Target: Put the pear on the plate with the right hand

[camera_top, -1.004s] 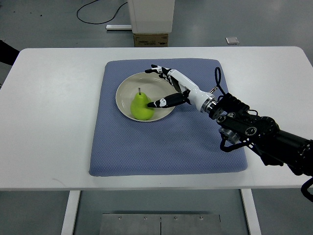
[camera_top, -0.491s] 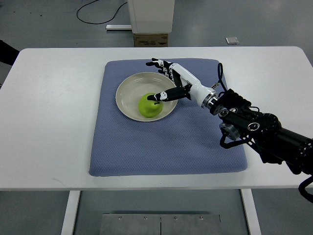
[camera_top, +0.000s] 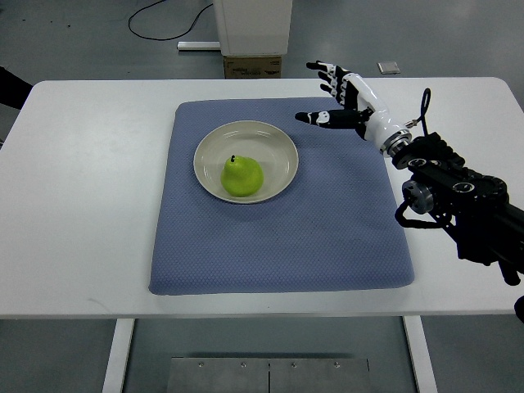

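Note:
A green pear stands upright in the cream plate, a little below the plate's middle. The plate sits on a blue mat on the white table. My right hand is open and empty, fingers spread, above the mat's far right corner, well to the right of the plate and apart from the pear. Its black forearm comes in from the right edge. The left arm is not in view.
The white table extends around the mat on all sides. Beyond its far edge stand a white pedestal and a cardboard box, with a black cable on the floor.
The right hand let go of the pear and drew back up and to the right, away from the plate. The pear settled upright in the plate.

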Controlling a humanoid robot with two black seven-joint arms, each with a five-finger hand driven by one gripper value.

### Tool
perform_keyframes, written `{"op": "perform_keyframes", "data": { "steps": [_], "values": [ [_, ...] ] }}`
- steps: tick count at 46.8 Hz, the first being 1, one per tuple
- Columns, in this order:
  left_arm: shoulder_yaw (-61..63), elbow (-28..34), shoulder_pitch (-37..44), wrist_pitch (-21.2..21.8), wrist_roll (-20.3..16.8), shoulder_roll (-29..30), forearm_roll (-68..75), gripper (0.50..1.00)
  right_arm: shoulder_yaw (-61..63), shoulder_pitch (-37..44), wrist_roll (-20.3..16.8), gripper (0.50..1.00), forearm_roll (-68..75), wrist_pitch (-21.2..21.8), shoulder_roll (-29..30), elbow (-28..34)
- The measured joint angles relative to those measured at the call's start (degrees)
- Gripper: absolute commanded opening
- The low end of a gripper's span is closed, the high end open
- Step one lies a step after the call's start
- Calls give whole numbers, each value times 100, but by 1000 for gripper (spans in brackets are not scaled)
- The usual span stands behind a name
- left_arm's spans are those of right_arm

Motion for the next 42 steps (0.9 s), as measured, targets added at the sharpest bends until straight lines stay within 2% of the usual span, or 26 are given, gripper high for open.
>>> {"op": "perform_keyframes", "data": {
  "steps": [6, 16, 32, 42],
  "values": [
    [0, 0, 0, 1, 1, 0, 0, 1000, 484, -151, -373, 1000, 294, 2, -1, -195],
    [0, 0, 1, 4, 4, 0, 0, 1000, 1179, -278, -726, 1000, 405, -74, -2, -341],
    [0, -2, 1, 3, 1, 0, 0, 1000, 2373, -448, -1708, 1000, 427, -93, -44, -387],
    [0, -2, 0, 0, 1, 0, 0, 1000, 2564, -590, -1757, 1000, 427, -89, -120, -384]
  ]
}}
